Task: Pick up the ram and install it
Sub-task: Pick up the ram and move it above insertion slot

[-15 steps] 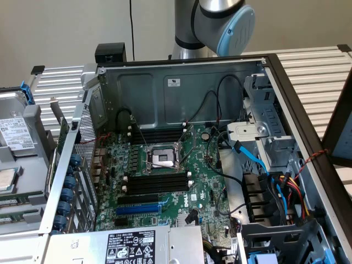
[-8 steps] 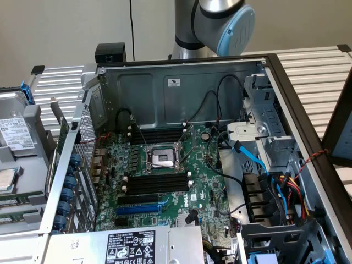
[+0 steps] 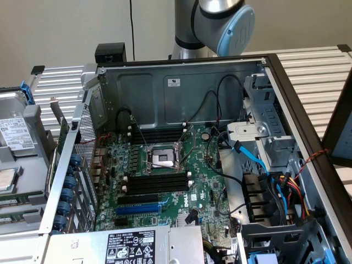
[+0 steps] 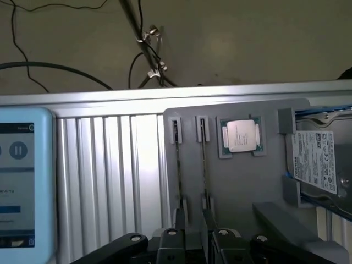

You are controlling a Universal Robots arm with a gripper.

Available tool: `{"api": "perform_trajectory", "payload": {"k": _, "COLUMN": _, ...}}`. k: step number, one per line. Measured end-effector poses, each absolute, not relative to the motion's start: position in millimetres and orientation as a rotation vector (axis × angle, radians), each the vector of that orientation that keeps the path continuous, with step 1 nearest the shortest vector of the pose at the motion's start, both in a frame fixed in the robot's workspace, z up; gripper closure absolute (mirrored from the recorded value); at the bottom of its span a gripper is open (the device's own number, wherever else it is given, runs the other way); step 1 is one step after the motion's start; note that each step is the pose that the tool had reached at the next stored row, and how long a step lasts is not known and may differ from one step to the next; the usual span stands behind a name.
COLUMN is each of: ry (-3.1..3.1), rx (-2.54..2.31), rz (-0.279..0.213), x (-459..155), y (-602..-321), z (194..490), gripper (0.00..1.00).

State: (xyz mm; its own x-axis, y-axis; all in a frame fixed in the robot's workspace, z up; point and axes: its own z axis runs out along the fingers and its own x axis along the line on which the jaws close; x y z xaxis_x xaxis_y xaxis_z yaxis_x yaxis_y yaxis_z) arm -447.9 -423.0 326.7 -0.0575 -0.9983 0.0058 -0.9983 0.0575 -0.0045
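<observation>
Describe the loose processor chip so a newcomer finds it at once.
Start at the grey fixture plate on the ribbed metal table. The processor chip lies flat in a framed pocket between a ram stick standing on edge and the hard drive. It alone is square with a silver lid.

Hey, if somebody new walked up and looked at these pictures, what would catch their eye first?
The open computer case, with its green motherboard laid bare, sits in the middle of the exterior view, and the robot arm rises behind it. In the wrist view, a grey holder carries the ram as thin sticks standing on edge, beside a silver processor chip. The gripper is close to the sticks.
</observation>
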Motion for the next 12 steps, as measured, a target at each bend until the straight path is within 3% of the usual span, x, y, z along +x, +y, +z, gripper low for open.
{"api": "perform_trajectory", "payload": {"k": 12, "ry": -2.283, "rx": 2.156, "rz": 0.011, "x": -456.1, "y": -423.0, "z": 305.0, "gripper": 0.74}}
